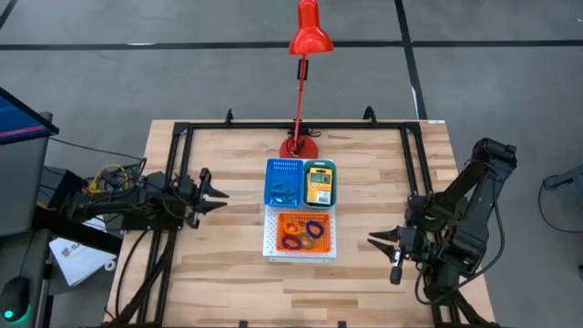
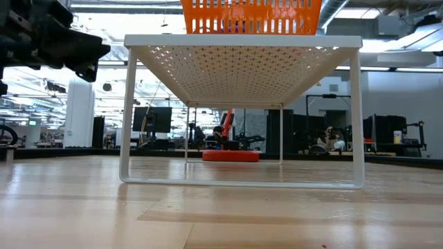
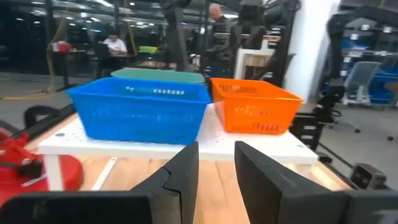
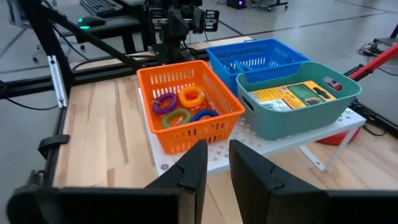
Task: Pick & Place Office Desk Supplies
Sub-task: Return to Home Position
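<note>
A: Where do the trays sit?
B: On the white shelf (image 1: 271, 249) mid-desk (image 1: 228, 269): blue tray (image 1: 283, 182) beside teal tray (image 1: 320, 169), orange tray (image 1: 306, 232) in front, with loops (image 1: 303, 235) inside.
A: And the tools?
B: Left tool (image 1: 219, 191) near the desk's left edge, right tool (image 1: 378, 248) near its right, both slightly spread and empty.

At centre frame, a blue plastic mesh tray (image 1: 284, 169) is set beside a teal plastic tray (image 1: 333, 182) holding a yellow-and-green crayon box (image 1: 318, 185); an orange mesh tray (image 1: 305, 215) of coloured loops (image 1: 292, 241) is set just below.

The orange bin (image 4: 199, 132) is glossy slotted plastic, the table (image 1: 219, 264) pale grained wood.
</note>
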Tool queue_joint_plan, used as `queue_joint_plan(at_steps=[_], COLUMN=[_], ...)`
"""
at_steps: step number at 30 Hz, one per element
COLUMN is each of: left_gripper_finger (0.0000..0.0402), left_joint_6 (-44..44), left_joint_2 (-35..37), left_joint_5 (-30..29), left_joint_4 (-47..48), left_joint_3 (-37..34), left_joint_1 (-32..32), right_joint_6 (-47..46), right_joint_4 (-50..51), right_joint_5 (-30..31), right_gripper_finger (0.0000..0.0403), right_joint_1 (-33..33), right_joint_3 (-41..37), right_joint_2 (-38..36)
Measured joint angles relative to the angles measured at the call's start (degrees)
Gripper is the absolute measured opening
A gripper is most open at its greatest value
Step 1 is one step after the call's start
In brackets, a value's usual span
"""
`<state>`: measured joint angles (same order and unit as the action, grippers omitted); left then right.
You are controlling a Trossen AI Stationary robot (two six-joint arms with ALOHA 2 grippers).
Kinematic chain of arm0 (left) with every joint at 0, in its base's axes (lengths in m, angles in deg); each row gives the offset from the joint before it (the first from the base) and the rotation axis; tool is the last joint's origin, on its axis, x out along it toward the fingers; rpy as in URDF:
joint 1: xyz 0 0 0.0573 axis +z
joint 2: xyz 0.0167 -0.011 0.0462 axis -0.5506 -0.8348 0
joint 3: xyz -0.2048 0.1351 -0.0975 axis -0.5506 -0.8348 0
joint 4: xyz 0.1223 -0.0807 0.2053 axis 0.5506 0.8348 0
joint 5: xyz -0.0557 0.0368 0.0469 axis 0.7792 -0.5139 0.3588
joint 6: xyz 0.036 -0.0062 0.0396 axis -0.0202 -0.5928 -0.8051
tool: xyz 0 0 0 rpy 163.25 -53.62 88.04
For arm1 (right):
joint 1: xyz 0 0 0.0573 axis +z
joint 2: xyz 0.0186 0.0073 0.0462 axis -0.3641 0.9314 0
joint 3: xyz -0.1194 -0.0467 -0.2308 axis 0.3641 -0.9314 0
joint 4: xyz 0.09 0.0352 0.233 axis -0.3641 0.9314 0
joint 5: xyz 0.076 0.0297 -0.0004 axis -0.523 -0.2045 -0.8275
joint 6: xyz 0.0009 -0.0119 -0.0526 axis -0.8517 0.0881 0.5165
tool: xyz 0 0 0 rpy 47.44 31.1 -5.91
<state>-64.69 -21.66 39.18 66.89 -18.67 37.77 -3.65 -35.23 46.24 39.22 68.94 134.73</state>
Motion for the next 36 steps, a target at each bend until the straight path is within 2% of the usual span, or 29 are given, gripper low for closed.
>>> queue_joint_plan(at_steps=[3,5,7,12,16,21,25,28,32,36], left_gripper_finger=[0.0098,0.0098,0.0098,0.0098,0.0098,0.0098,0.0098,0.0098,0.0098,0.0098], left_joint_6=[0.17,2.23,4.66,4.41,4.44,4.44,4.46,4.46,4.46,4.46], left_joint_2=[0.00,-0.12,-0.65,-2.87,-4.57,-6.57,-8.17,-9.20,-10.39,-11.52], left_joint_5=[-6.11,-12.00,-15.22,-16.16,-16.30,-16.30,-16.27,-16.27,-16.25,-16.23], left_joint_4=[0.27,1.26,1.03,-1.30,-1.63,-1.77,-1.81,-1.82,-1.80,-1.80], left_joint_3=[0.00,0.00,0.04,0.02,0.02,0.02,0.02,0.02,0.02,0.02], left_joint_1=[-0.03,-0.04,0.02,0.00,0.00,0.00,0.00,0.00,0.00,0.00], right_joint_6=[0.01,0.02,0.02,5.56,19.62,39.38,52.69,62.20,68.11,70.87], right_joint_4=[1.32,2.10,3.04,-0.03,-13.78,-37.31,-52.07,-62.76,-66.41,-66.00], right_joint_5=[-0.02,-0.21,-1.72,-5.79,-11.79,-23.76,-32.46,-42.23,-58.25,-71.08], right_gripper_finger=[0.0064,0.0064,0.0064,0.0064,0.0064,0.0064,0.0064,0.0064,0.0064,0.0064], right_joint_1=[0.00,0.00,0.00,-1.98,-6.90,-15.13,-21.83,-28.37,-38.44,-46.60], right_joint_3=[0.00,0.00,0.00,-0.39,-3.72,-11.93,-16.36,-18.13,-18.23,-18.28], right_joint_2=[0.00,-0.01,-0.24,-0.34,-0.35,-0.33,-0.33,-0.48,-0.48,-0.46])
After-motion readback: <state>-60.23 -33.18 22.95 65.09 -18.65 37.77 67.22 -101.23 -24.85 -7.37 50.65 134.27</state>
